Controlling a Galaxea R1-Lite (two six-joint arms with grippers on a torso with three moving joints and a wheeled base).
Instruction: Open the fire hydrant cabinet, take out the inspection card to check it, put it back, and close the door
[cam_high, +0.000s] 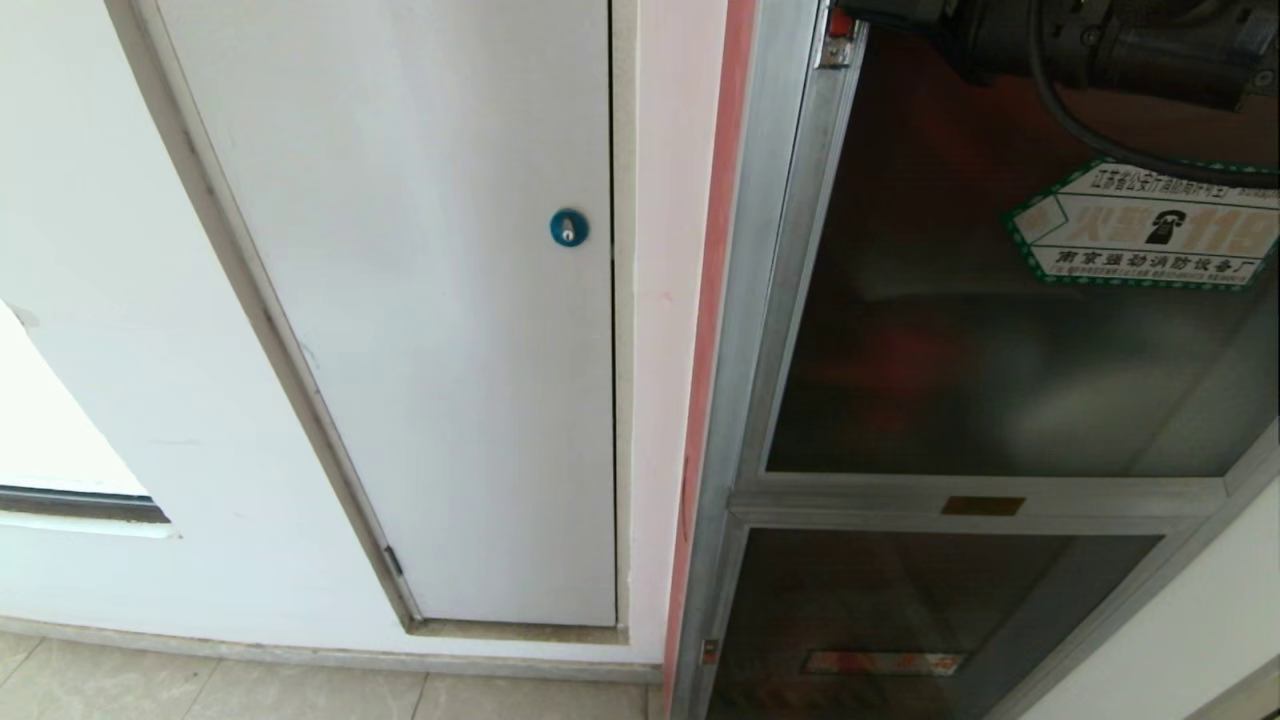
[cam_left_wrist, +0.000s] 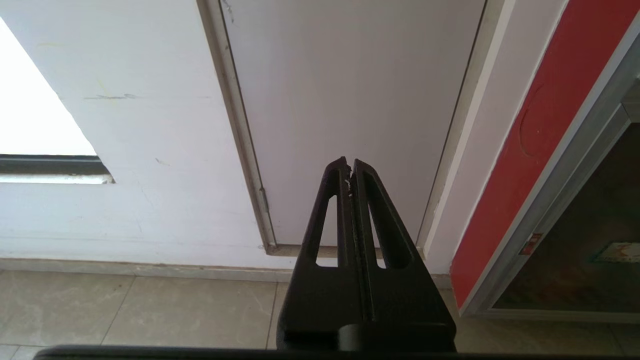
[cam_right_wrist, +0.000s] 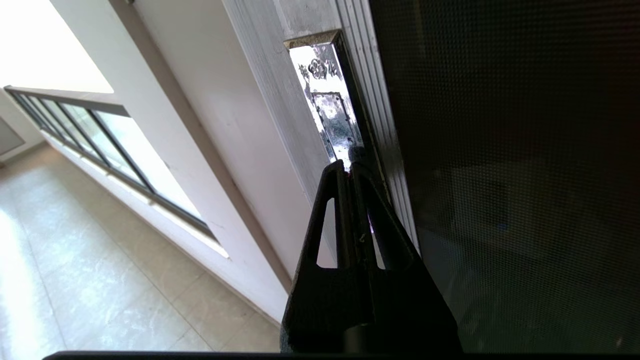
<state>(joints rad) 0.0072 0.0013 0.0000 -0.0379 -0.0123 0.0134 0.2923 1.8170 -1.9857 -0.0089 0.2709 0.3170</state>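
The fire hydrant cabinet (cam_high: 745, 300) fills the right of the head view, silver-framed. Its door (cam_high: 1000, 350), dark tinted glass with the green-edged "119" sticker (cam_high: 1145, 228), lies flat in the frame. Through the glass only dim red shapes show, and the inspection card is hidden. My right arm (cam_high: 1100, 40) reaches in at the top right. In the right wrist view my right gripper (cam_right_wrist: 348, 167) is shut and empty. Its tips sit at the shiny metal latch plate (cam_right_wrist: 327, 100) on the door's (cam_right_wrist: 500, 175) left edge. My left gripper (cam_left_wrist: 349, 165) is shut and empty, parked low.
A plain white panel (cam_high: 430, 300) with a blue round lock (cam_high: 568, 227) stands left of the cabinet, and the left gripper faces it (cam_left_wrist: 350, 100). A small brass plate (cam_high: 983, 505) sits above the lower glass panel (cam_high: 900, 620). Beige floor tiles (cam_left_wrist: 150, 310) and a low window (cam_right_wrist: 100, 135) lie left.
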